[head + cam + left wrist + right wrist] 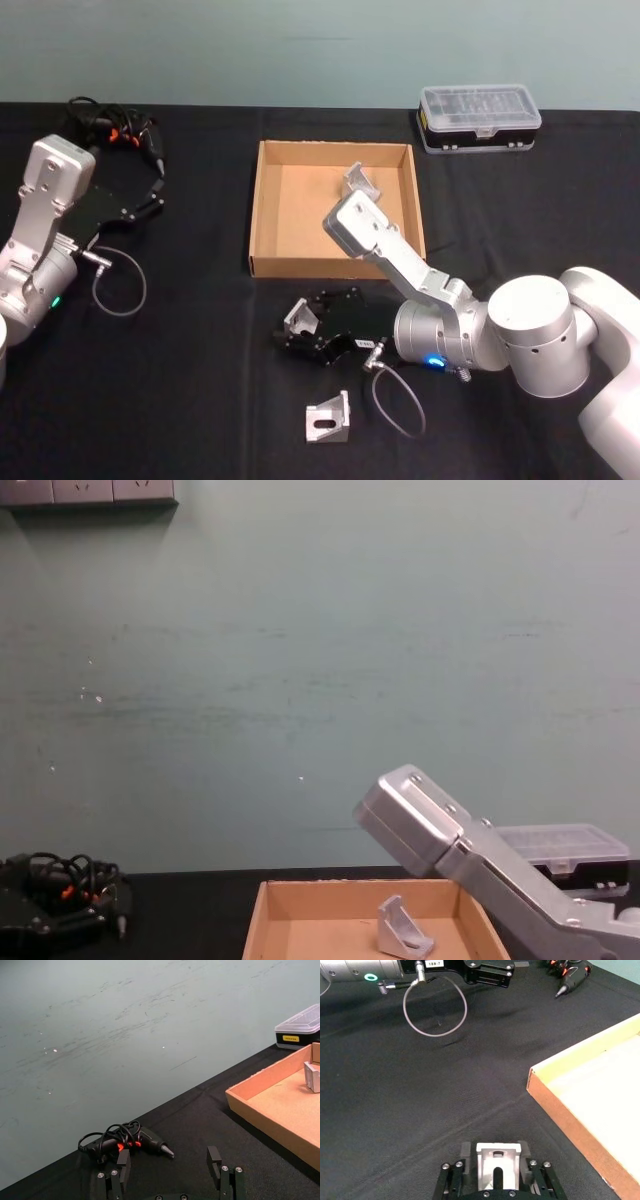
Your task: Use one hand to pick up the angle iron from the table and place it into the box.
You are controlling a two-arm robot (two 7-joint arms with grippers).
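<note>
My black right gripper (pixel 300 328), low centre in the head view, is closing on the small silver slotted angle iron (pixel 498 1155), just below the shallow tan cardboard box (pixel 258 215). I should lift above that near wall first, then set it down low. My black left gripper (pixel 169 1162) sits parked at far left, jaws wide.

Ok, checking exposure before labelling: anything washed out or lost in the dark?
Right wrist view: the box is washed out inside, and the bracket in the right end effector looks bright. Head view: that end effector blends into the black table. Left wrist view: the open left end effector reads fine.
</note>
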